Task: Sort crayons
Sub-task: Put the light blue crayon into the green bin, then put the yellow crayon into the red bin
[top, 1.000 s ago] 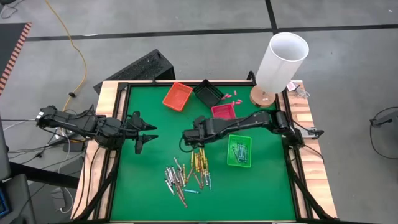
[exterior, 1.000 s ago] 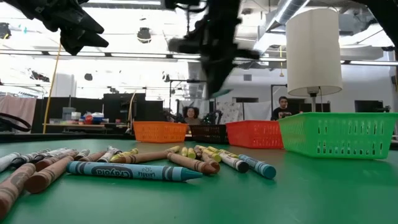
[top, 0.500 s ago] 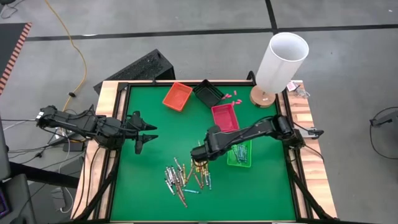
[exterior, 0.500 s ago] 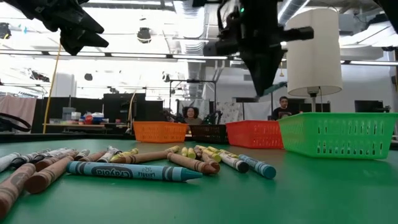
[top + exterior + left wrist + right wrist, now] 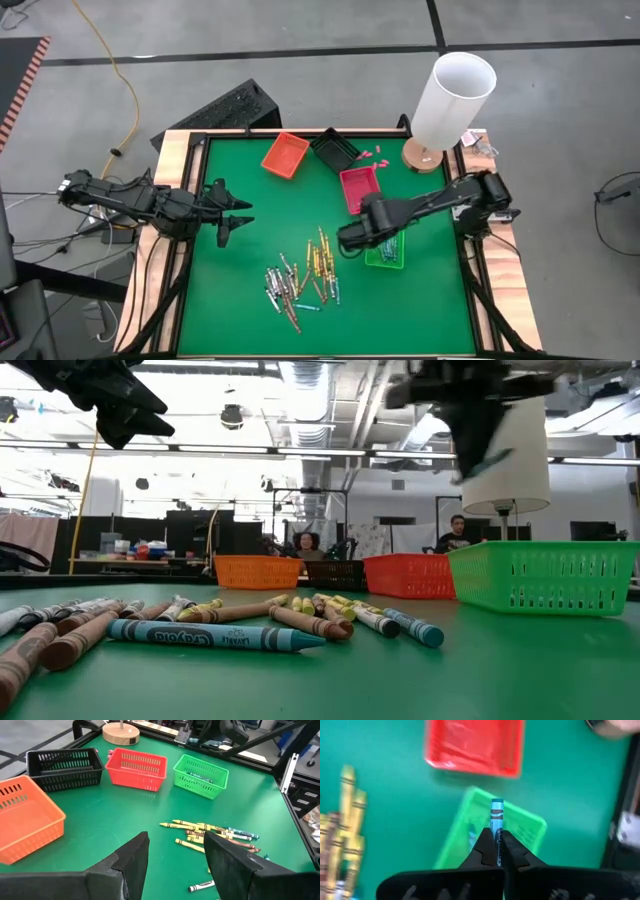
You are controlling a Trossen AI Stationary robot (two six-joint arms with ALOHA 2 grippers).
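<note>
A pile of crayons point(image 5: 300, 275) in yellow-orange, grey, brown-red and light blue lies on the green table near its front middle; it also shows in the left wrist view point(image 5: 210, 831). My right gripper point(image 5: 346, 241) point(image 5: 496, 835) is shut on a light blue crayon point(image 5: 496, 812), up in the air beside the left edge of the green tray point(image 5: 386, 245). My left gripper point(image 5: 236, 214) point(image 5: 175, 855) is open and empty, raised over the table's left part. My right gripper pinches the light blue crayon between its two fingertips, at the crayon's near end point(image 5: 496, 827). The crayon lies along the fingers and sticks out past their tips. It is lifted clear of the table, its free end over the green tray point(image 5: 490, 830).
An orange tray point(image 5: 285, 154), a black tray point(image 5: 335, 148) and a red tray point(image 5: 360, 187) stand at the back middle. Tiny pink bits point(image 5: 368, 153) lie beside the black tray. A lamp with a white shade point(image 5: 452, 98) stands at the back right corner.
My right gripper has carried the light blue crayon from above the crayon pile toward the table's right edge, up to the green tray. The crayon has stayed in the shut fingers, clear of the table. The pile has stayed where it was.
</note>
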